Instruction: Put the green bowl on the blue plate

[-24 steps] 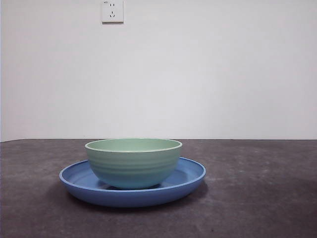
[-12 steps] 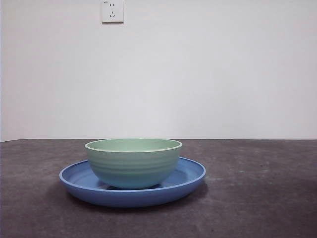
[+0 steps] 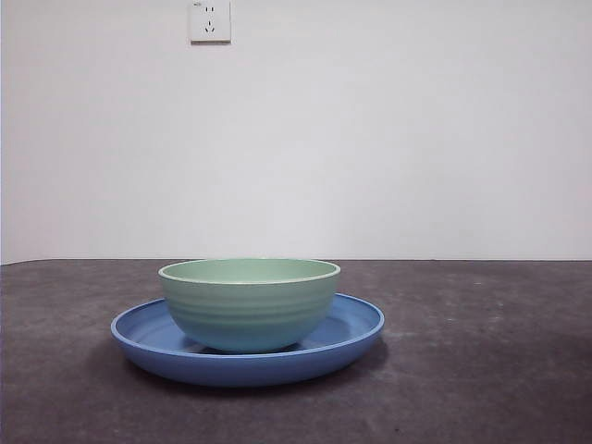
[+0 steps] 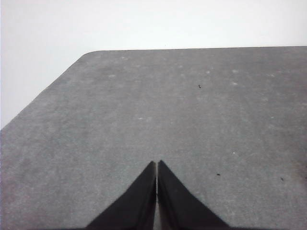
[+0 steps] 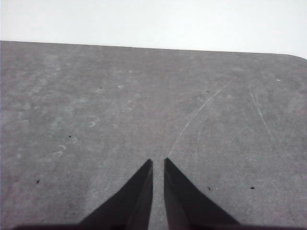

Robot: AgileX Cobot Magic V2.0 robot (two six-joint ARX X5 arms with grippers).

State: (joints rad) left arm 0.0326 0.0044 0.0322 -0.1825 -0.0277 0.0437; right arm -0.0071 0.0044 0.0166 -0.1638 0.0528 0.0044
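The dark grey table [image 3: 481,370] fills the lower part of the front view, with a white wall [image 3: 370,139] behind it and a wall socket [image 3: 210,20] high above the dishes. On the table sits the blue plate [image 3: 356,328], and the green bowl [image 3: 248,303] stands upright inside it, resting on the plate's floor a little to the socket side of the plate's centre. The bowl's base and the middle of the plate are hidden behind the plate's near rim, so the exact contact cannot be seen.

Only the front view shows the dishes; neither arm appears in it. The two wrist views show only bare tabletop. In the left wrist view the left gripper [image 4: 157,165] has its jaws pressed together, tips touching, holding nothing, above a rounded table corner [image 4: 88,53]. In the right wrist view the right gripper [image 5: 158,163] shows a thin slit between its jaws, close to shut and empty, with faint scratches [image 5: 196,117] on the surface ahead and another rounded corner at the far edge.

Open table lies on both sides of the plate.
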